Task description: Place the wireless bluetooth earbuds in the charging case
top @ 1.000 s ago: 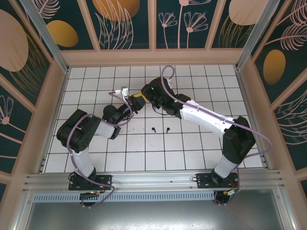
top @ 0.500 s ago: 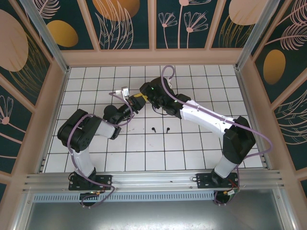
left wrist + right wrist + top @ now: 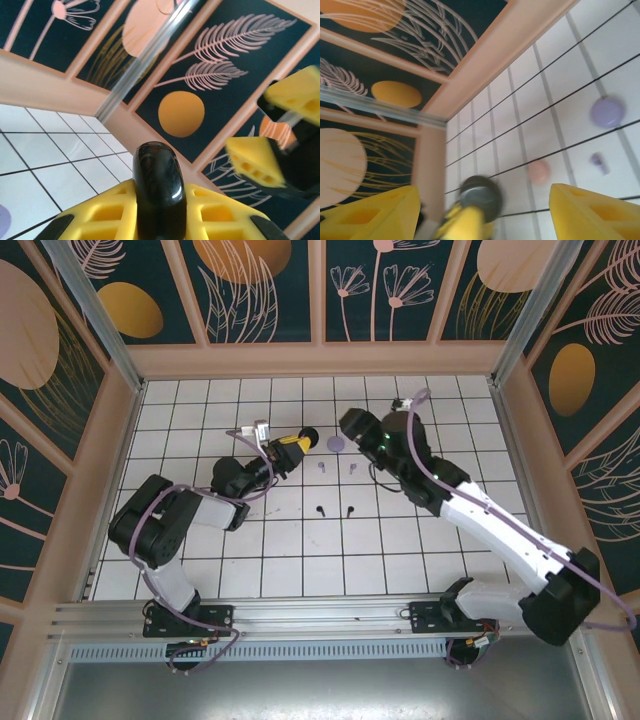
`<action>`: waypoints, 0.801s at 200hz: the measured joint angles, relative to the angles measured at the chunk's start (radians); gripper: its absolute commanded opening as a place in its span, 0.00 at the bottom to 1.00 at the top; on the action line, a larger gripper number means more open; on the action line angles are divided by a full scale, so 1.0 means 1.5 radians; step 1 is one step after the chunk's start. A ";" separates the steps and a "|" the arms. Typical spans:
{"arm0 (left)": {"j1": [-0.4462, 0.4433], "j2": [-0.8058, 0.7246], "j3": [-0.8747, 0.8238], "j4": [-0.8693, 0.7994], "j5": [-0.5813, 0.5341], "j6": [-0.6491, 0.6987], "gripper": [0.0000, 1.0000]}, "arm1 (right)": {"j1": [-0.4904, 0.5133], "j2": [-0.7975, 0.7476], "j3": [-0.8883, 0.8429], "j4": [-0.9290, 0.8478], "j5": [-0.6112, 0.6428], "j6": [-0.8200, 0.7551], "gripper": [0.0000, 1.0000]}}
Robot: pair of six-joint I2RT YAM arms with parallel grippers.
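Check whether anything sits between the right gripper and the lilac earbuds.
Nothing raised does. In the top view the lilac earbuds lie in the open near the right gripper, whose jaws stand open. Only the flat lilac disc lies between them, close enough that it might get nudged.

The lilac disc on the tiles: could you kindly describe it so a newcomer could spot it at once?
On the white tiled table, look toward the far middle, just right of the left gripper, which clamps a black disc. The lilac disc lies flat there. Unlike the two tiny stemmed lilac earbuds nearer the arms' bases, it is round and coin-like.
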 measured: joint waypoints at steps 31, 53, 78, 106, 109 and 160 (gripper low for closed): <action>0.000 -0.053 0.025 -0.096 0.062 0.047 0.00 | -0.043 -0.033 -0.086 0.041 -0.072 -0.151 0.69; 0.000 -0.068 0.033 -0.142 0.094 0.069 0.00 | -0.049 -0.044 -0.124 0.062 -0.126 -0.230 0.69; 0.000 -0.068 0.041 -0.192 0.140 0.079 0.00 | -0.056 -0.049 -0.156 0.119 -0.212 -0.315 0.70; 0.000 -0.069 0.048 -0.226 0.186 0.082 0.00 | -0.057 -0.043 -0.174 0.150 -0.287 -0.370 0.69; 0.000 -0.069 0.048 -0.228 0.189 0.082 0.00 | -0.057 -0.041 -0.174 0.155 -0.292 -0.373 0.69; 0.000 -0.083 0.053 -0.275 0.233 0.093 0.00 | -0.057 0.006 -0.174 0.197 -0.343 -0.400 0.69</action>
